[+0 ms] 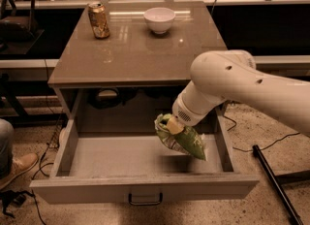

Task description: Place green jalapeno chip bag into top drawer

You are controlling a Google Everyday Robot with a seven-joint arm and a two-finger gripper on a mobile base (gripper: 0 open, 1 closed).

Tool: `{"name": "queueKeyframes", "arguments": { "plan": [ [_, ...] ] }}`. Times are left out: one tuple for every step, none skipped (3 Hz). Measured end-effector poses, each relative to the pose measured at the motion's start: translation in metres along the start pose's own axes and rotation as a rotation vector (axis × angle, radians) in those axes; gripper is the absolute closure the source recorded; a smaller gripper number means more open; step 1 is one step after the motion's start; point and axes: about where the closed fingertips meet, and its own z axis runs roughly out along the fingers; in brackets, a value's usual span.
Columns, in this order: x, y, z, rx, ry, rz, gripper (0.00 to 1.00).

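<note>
Below tabletop's (131, 54) front edge, open top drawer (116, 157): placing step.
Over right side, hand (170, 123) opening on green jalapeno chip bag (188, 144); releasing it.

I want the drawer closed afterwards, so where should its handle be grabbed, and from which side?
Grip the handle by its horizontal bar, at the middle, from the front: it is a small dark loop centred on the flat front of the top drawer. The gripper hangs over it, releasing the green jalapeno chip bag.
</note>
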Motion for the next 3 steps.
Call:
{"name": "queueKeyframes", "arguments": {
  "plan": [
    [-0.009, 0.003, 0.023, -0.021, -0.021, 0.029, 0.28],
    [-0.022, -0.002, 0.017, 0.036, -0.113, 0.105, 0.00],
    [-0.014, -0.015, -0.003, 0.054, -0.168, 0.152, 0.00]
  ]
}}
